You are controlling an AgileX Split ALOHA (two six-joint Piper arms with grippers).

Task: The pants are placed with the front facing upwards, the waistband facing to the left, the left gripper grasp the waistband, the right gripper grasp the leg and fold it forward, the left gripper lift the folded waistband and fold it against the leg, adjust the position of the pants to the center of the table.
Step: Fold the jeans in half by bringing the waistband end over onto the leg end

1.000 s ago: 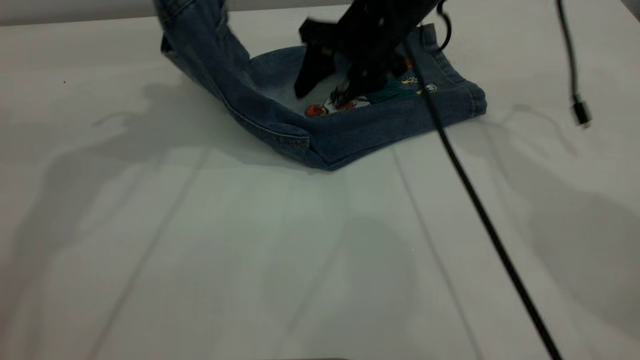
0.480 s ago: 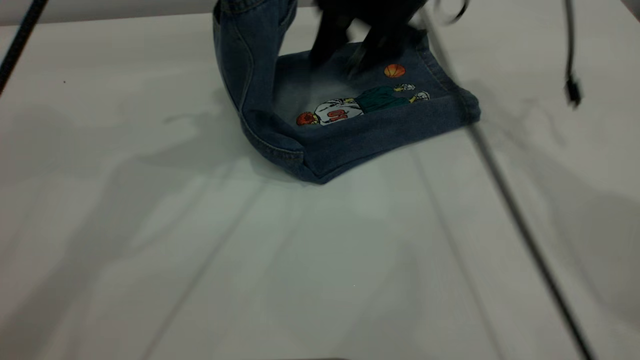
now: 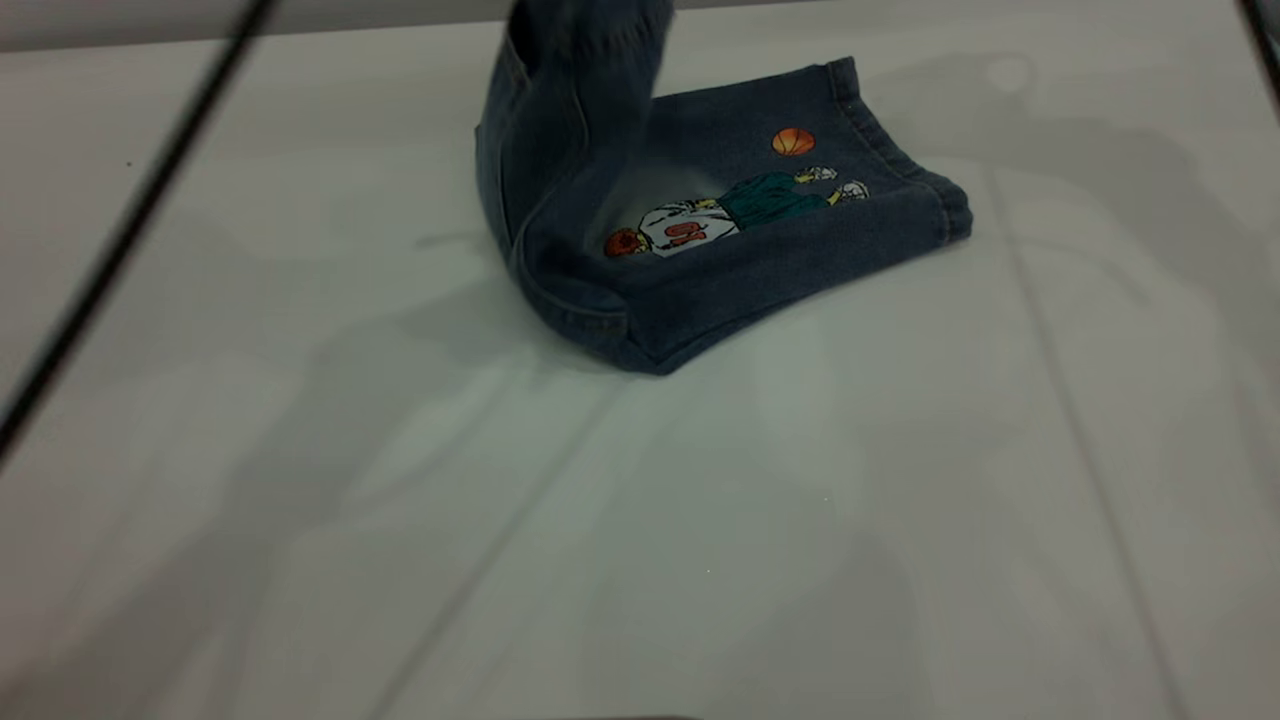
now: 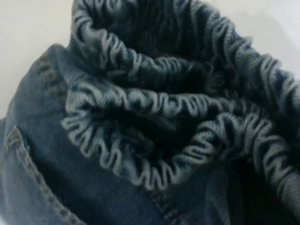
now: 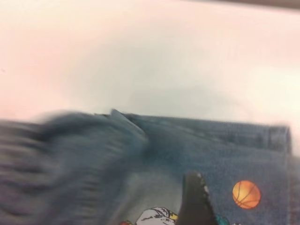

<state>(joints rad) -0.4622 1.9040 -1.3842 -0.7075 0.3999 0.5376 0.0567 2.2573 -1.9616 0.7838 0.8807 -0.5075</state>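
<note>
The blue denim pants (image 3: 770, 265) lie folded on the white table (image 3: 640, 520), far of its middle. The leg (image 3: 850, 170) rests flat on top, its cartoon figure and orange basketball (image 3: 793, 142) showing. The left part of the pants rises off the table and leaves the exterior view's top edge (image 3: 575, 70). The ruched waistband (image 4: 178, 108) fills the left wrist view, bunched close at my left gripper, whose fingers are hidden by cloth. My right gripper (image 5: 206, 208) hovers above the printed leg, one dark finger (image 5: 192, 199) showing, holding nothing.
A dark cable (image 3: 130, 230) crosses the left of the exterior view diagonally. Another dark cable edge (image 3: 1262, 40) shows at the top right corner. Bare tabletop spreads in front of and beside the pants.
The lifted waistband end has travelled right, over the folded leg. The right arm has risen out of the exterior view. The cables have swung to the sides.
</note>
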